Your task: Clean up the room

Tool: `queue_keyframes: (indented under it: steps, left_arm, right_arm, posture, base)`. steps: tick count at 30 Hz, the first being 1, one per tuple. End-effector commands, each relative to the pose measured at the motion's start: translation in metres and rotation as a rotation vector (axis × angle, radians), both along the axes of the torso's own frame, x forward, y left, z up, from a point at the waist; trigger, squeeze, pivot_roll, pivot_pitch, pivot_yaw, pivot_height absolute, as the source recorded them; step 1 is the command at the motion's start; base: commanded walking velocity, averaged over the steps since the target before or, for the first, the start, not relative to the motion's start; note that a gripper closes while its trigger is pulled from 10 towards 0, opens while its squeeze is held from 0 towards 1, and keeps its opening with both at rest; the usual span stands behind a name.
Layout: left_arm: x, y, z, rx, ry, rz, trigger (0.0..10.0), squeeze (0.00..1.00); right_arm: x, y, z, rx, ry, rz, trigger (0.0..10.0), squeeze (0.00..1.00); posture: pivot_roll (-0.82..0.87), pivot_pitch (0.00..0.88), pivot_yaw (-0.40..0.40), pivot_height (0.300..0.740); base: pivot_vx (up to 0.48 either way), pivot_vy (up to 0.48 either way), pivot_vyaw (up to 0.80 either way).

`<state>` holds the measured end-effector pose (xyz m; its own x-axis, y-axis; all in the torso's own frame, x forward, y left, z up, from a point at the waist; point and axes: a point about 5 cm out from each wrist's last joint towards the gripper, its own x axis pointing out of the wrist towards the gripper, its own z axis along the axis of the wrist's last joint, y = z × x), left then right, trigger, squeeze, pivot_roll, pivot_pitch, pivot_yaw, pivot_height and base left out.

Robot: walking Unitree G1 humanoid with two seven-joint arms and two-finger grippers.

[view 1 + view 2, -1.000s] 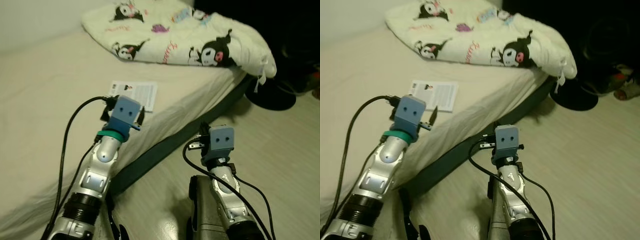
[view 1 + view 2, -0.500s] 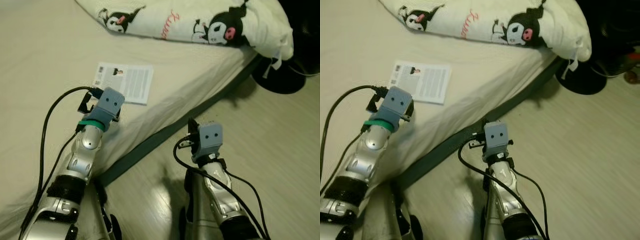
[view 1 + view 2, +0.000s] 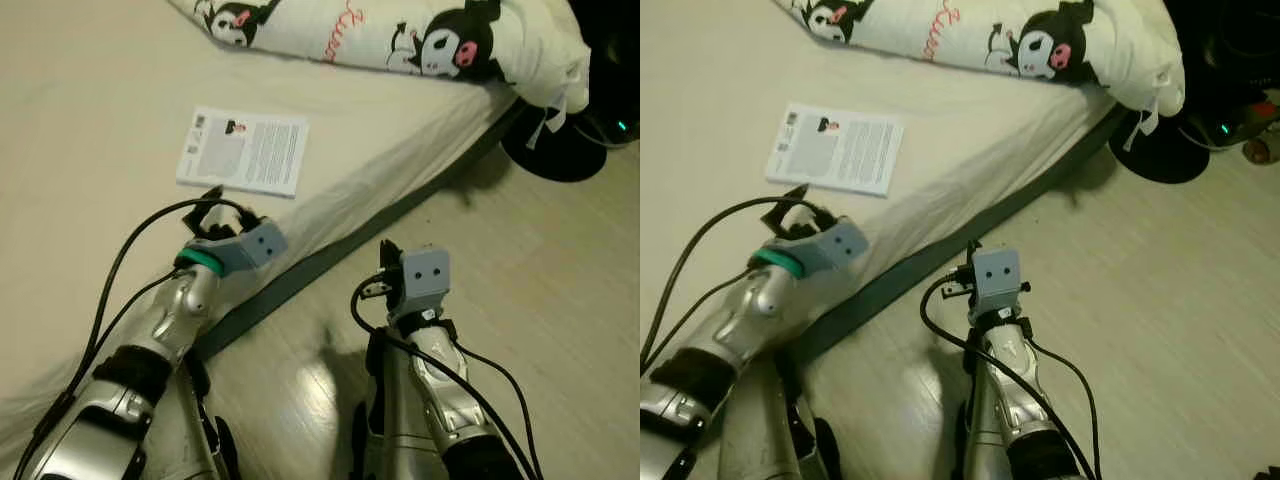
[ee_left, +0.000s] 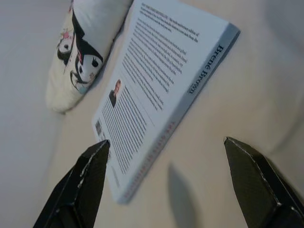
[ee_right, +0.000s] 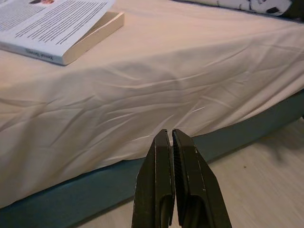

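A white paperback book lies flat on the beige bed sheet, back cover up; its spine faces my left gripper. My left gripper hovers low over the sheet just short of the book's near edge, its fingers spread wide and open with nothing between them. From the head it sits at the bed's near side. My right gripper is shut and empty, held over the floor beside the bed's teal base, pointing at the draped sheet.
A large cream pillow with cartoon prints lies across the bed's far end. A black round stand with a small green light sits on the pale wood floor past the bed corner. The mattress edge runs diagonally between my arms.
The head camera has tilted down and shifted. My left wrist has rolled and dropped lower toward the sheet, closer to the book. The right arm holds about the same pose.
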<state>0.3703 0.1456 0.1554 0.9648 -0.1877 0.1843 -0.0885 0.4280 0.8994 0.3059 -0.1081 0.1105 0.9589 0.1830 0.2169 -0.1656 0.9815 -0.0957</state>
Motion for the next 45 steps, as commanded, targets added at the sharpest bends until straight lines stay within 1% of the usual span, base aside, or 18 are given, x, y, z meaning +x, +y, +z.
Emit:
queue_keyframes:
  steps: [1, 6, 10, 14, 19, 21, 22, 24, 27, 28, 29, 30, 31, 33, 35, 36, 37, 45]
  left_arm:
    - [-0.003, -0.001, -0.017, 0.048, 0.050, 0.010, 10.0, 0.00]
    - [0.011, 0.001, -0.007, 0.072, 0.028, 0.091, 10.0, 0.00]
    - [0.015, 0.003, -0.003, 0.101, 0.016, 0.103, 10.0, 0.00]
    - [0.019, 0.000, -0.004, 0.200, 0.007, 0.095, 10.0, 0.00]
    - [0.021, -0.005, -0.004, 0.250, -0.007, 0.096, 10.0, 0.00]
    - [0.023, -0.007, -0.001, 0.259, -0.023, 0.103, 10.0, 0.00]
    - [0.029, -0.010, 0.012, 0.258, -0.063, 0.134, 9.5, 0.00]
    - [0.031, -0.009, 0.017, 0.253, -0.075, 0.146, 9.5, 0.00]
    - [0.034, -0.009, 0.025, 0.250, -0.097, 0.160, 8.4, 0.00]
    - [0.034, -0.009, 0.025, 0.250, -0.097, 0.160, 8.4, 0.00]
    - [0.035, -0.010, 0.029, 0.251, -0.104, 0.163, 7.5, 0.00]
    - [0.035, -0.010, 0.029, 0.251, -0.104, 0.163, 7.5, 0.00]
    - [0.037, -0.012, 0.034, 0.253, -0.115, 0.164, 5.2, 0.00]
    - [0.039, -0.018, 0.040, 0.266, -0.120, 0.153, 4.3, 0.00]
    - [0.040, -0.020, 0.041, 0.270, -0.119, 0.147, 4.0, 0.00]
    - [0.040, -0.021, 0.042, 0.273, -0.123, 0.142, 0.5, 0.00]
    - [0.040, -0.022, 0.043, 0.273, -0.127, 0.140, 0.0, 0.00]
    - [0.041, -0.029, 0.050, 0.248, -0.158, 0.134, 0.0, 0.00]
  right_arm:
    - [-0.005, 0.000, -0.008, -0.002, 0.034, 0.004, 10.0, 0.00]
    - [-0.007, -0.002, -0.008, -0.006, 0.039, 0.002, 10.0, 0.00]
    - [-0.008, -0.003, -0.008, -0.007, 0.041, 0.000, 10.0, 0.00]
    - [-0.010, -0.004, -0.009, -0.008, 0.046, -0.006, 10.0, 0.00]
    - [-0.011, -0.004, -0.009, -0.008, 0.048, -0.009, 10.0, 0.00]
    - [-0.012, -0.005, -0.009, -0.008, 0.049, -0.013, 10.0, 0.00]
    - [-0.012, -0.006, -0.008, -0.006, 0.050, -0.022, 10.0, 0.00]
    - [-0.012, -0.006, -0.008, -0.006, 0.050, -0.025, 10.0, 0.00]
    - [-0.013, -0.007, -0.008, -0.005, 0.051, -0.031, 10.0, 0.00]
    - [-0.013, -0.007, -0.008, -0.005, 0.051, -0.031, 10.0, 0.00]
    - [-0.014, -0.007, -0.008, -0.005, 0.053, -0.035, 10.0, 0.00]
    - [-0.014, -0.007, -0.008, -0.005, 0.053, -0.035, 10.0, 0.00]
    - [-0.015, -0.008, -0.008, -0.004, 0.055, -0.039, 10.0, 0.00]
    - [-0.019, -0.009, -0.009, -0.001, 0.057, -0.055, 10.0, 0.00]
    - [-0.020, -0.010, -0.008, 0.001, 0.058, -0.061, 10.0, 0.00]
    - [-0.022, -0.011, -0.009, 0.003, 0.061, -0.071, 10.0, 0.00]
    - [-0.024, -0.012, -0.010, 0.004, 0.063, -0.080, 10.0, 0.00]
    - [-0.037, -0.017, -0.017, 0.010, 0.084, -0.123, 10.0, 0.00]
  posture:
    - [-0.05, 0.325, 0.023, 0.420]
    - [-0.07, 0.344, 0.020, 0.420]
    - [-0.07, 0.352, 0.021, 0.420]
    - [-0.08, 0.360, 0.023, 0.420]
    - [-0.09, 0.369, 0.027, 0.420]
    - [-0.09, 0.372, 0.030, 0.420]
    - [-0.10, 0.376, 0.037, 0.420]
    - [-0.10, 0.376, 0.037, 0.420]
    - [-0.10, 0.378, 0.041, 0.420]
    - [-0.10, 0.378, 0.041, 0.420]
    - [-0.10, 0.383, 0.046, 0.420]
    - [-0.10, 0.383, 0.046, 0.420]
    - [-0.11, 0.390, 0.054, 0.420]
    - [-0.12, 0.400, 0.064, 0.420]
    - [-0.13, 0.406, 0.071, 0.420]
    - [-0.13, 0.414, 0.082, 0.420]
    - [-0.13, 0.418, 0.088, 0.420]
    - [-0.15, 0.434, 0.118, 0.420]
  base:
    - [0.000, 0.000, 0.00]
    - [0.000, 0.000, 0.00]
    - [0.000, 0.000, 0.00]
    - [0.000, 0.000, 0.00]
    - [0.000, 0.000, 0.00]
    - [0.000, 0.000, 0.00]
    - [0.000, 0.000, 0.00]
    - [0.000, 0.000, 0.00]
    - [0.000, 0.000, 0.00]
    - [0.000, 0.000, 0.00]
    - [0.000, 0.000, 0.00]
    - [0.000, 0.000, 0.00]
    - [0.000, 0.000, 0.00]
    - [0.000, 0.000, 0.00]
    - [0.000, 0.000, 0.00]
    - [0.000, 0.000, 0.00]
    - [0.000, 0.000, 0.00]
    - [0.000, 0.000, 0.00]
